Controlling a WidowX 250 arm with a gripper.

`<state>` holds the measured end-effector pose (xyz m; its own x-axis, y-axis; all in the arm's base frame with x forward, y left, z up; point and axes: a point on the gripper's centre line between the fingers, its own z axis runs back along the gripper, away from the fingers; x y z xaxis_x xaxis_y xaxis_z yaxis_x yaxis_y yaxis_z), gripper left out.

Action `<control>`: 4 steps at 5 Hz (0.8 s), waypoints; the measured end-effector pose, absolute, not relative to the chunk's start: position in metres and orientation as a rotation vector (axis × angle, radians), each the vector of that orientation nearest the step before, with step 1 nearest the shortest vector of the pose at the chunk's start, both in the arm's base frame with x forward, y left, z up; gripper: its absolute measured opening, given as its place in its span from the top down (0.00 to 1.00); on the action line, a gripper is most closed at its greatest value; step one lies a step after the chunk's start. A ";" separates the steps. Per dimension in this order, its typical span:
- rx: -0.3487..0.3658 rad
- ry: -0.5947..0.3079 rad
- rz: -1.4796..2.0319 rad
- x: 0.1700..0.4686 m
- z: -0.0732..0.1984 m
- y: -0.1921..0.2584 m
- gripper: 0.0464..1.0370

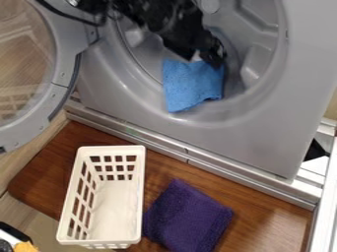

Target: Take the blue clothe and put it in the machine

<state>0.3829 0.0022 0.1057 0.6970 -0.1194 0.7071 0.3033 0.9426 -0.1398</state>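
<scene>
Blue cloth point(191, 87) hangs beneath the gripper point(201, 57) fingers, clamped between them for loading (nearly home, I'd judge); next, deeper into the machine point(260, 138), then release.

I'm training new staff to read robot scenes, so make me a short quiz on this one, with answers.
1. True or false: the purple cloth lies inside the white basket.
2. Multiple choice: what is the gripper holding at the machine's opening?
A) the purple cloth
B) the blue cloth
C) the white basket
3. Fill in the blank: the round door of the machine stands ____.

Key:
1. False; the purple cloth lies beside the white basket, on the wooden surface.
2. B
3. open
</scene>
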 end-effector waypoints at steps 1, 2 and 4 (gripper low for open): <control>-0.239 -0.724 -0.254 0.348 0.115 0.006 0.04; -0.210 -0.555 -0.248 0.303 0.094 0.008 0.04; -0.133 -0.363 -0.295 0.232 0.062 0.016 0.04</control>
